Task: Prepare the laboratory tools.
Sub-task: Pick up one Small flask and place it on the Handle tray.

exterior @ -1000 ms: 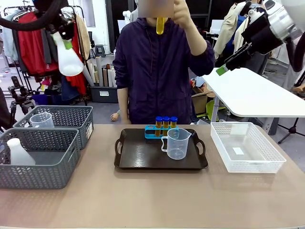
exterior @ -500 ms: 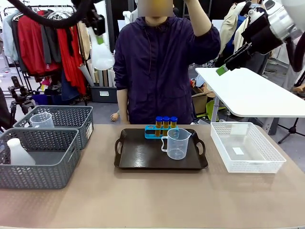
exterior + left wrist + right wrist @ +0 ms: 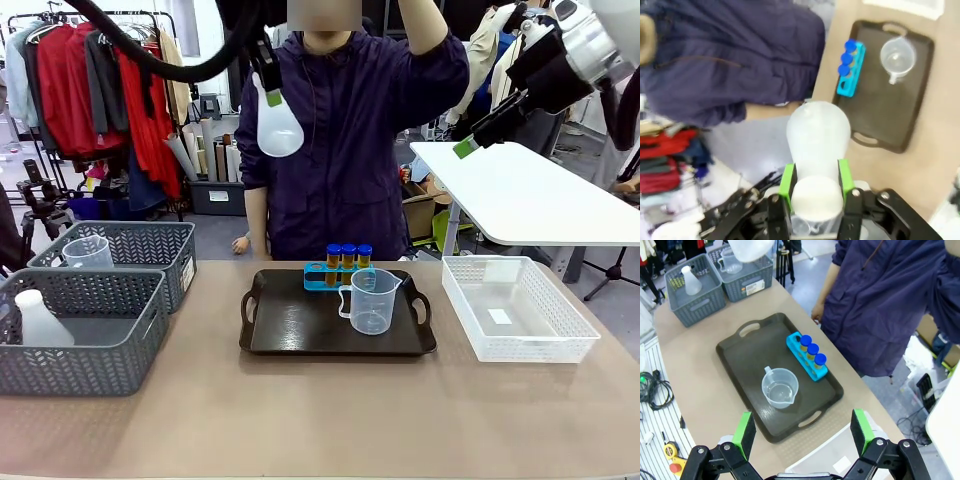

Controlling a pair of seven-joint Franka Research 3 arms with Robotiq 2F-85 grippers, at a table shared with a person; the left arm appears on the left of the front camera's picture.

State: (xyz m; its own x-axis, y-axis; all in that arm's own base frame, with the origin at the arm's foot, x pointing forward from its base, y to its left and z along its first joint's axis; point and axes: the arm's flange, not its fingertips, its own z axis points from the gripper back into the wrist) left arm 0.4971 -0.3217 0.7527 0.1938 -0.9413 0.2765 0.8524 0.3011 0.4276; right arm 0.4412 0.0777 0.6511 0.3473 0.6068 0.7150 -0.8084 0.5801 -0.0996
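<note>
**A:** What does the flask look like, and where is it?

**B:** The translucent white conical flask [image 3: 279,127] is cloudy and pear-shaped, with its broad base hanging down and its neck tilted upward. It is high in the air above the far left corner of the dark tray [image 3: 300,335], which lies on the bench.

**A:** What about the grippers?

**B:** The left gripper [image 3: 816,182] is partly closed, with its green pads clamped on either side of the flask's neck. The right gripper [image 3: 802,432] is spread wide and holds nothing, high up to the right of the tray.
</note>
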